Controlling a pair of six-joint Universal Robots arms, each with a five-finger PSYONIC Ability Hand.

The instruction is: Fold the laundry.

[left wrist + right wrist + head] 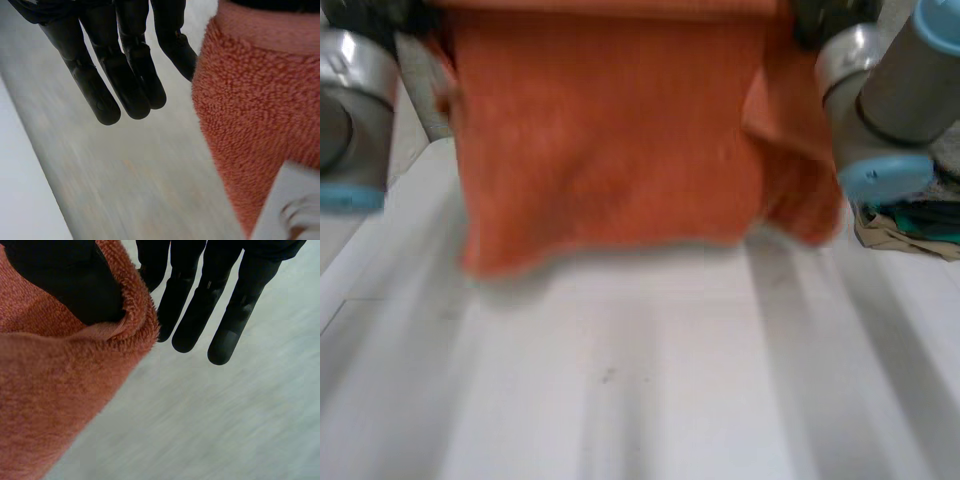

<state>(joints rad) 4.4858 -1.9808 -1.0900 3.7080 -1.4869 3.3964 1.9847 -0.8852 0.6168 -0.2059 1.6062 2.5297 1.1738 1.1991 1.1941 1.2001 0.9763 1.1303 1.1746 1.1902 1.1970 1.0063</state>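
Closest to me is the towel (610, 150), orange terry, lifted off the table and hanging as a sheet between the two hands. The right hand (192, 315) has its thumb (65, 280) tucked into a roll of the towel's upper edge. The cloth is nipped between that thumb and the nearest of its straight fingers, and the other fingers stand clear beside it. The left hand (127, 75) holds the opposite upper corner in much the same way. Its fingers are straight, the one nearest the cloth lies against the pile, and a dark part that I take for the thumb sits on top of the edge (so a pinch, by my reading, not a fist).

The towel looks light, soft and thoroughly floppy. The looped pile should give the fingers good friction, and nothing about it is fragile. It will sag wherever it is not held, so the two corners of one edge are the right places to grip it, as they are now.

Its top edge runs from hand to hand, and I judge that to be the long axis. The free hem points down toward the table (640, 390) below the hands. The hem hangs unevenly, and a flap under the right hand droops apart from the main sheet.

Farther off, beyond the right arm (890, 110), lies a small heap of other laundry (910, 225) in teal and beige. The left arm (350, 110) flanks the towel on the other side.
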